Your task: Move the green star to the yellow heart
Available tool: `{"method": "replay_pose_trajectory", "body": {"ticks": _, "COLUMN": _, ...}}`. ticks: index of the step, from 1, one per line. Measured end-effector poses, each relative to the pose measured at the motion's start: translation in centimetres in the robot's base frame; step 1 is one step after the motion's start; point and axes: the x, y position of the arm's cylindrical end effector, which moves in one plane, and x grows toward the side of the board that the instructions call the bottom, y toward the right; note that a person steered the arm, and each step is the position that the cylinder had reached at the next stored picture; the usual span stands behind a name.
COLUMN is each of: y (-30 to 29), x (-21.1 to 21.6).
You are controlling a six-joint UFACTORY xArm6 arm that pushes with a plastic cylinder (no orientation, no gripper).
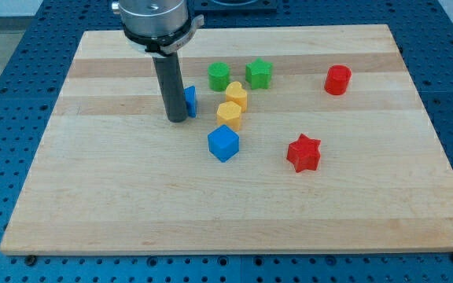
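The green star (259, 73) lies near the view's top, right of centre. The yellow heart (236, 95) lies just below and to the left of it, a small gap apart. A second yellow block (230, 115) sits right below the heart, touching it. A green block (219, 76) lies left of the star. My tip (177, 119) rests on the board to the left of the yellow blocks, far from the star. A blue block (189, 101) is partly hidden behind the rod.
A blue cube (223, 143) lies below the yellow blocks. A red star (303, 152) lies at the right of centre. A red cylinder (337, 80) sits near the view's top right. The wooden board (93, 204) ends in a blue perforated table.
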Motion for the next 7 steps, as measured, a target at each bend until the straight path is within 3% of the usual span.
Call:
{"method": "replay_pose_trajectory", "body": {"ticks": 4, "y": -2.4, "x": -0.9}}
{"method": "replay_pose_trajectory", "body": {"ticks": 7, "y": -0.9, "x": -2.9}}
